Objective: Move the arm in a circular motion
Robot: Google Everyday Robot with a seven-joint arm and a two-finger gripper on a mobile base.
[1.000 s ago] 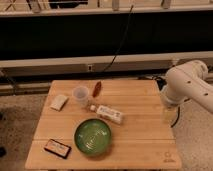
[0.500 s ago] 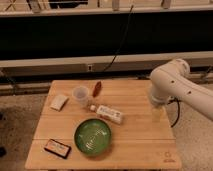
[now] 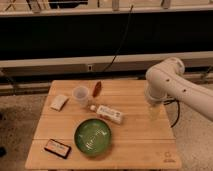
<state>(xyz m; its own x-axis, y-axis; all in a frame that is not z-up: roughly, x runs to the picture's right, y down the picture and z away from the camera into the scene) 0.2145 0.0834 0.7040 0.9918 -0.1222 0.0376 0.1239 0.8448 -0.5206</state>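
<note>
Arm (image 3: 175, 85), thick, white and glossy, reaches in from the right edge and bends at a rounded joint over the right side of the wooden desk (image 3: 135, 145). Below that joint the claw (image 3: 154, 111) hangs pale above the desk's right part. Whether it is open or closed, or grips anything, cannot be told. Left of it lie a white carton (image 3: 110, 114), a green plate (image 3: 93, 136), a pale cup (image 3: 80, 95), a reddish-brown item (image 3: 97, 88), a white packet (image 3: 59, 102) and a dark packet (image 3: 57, 148).
</note>
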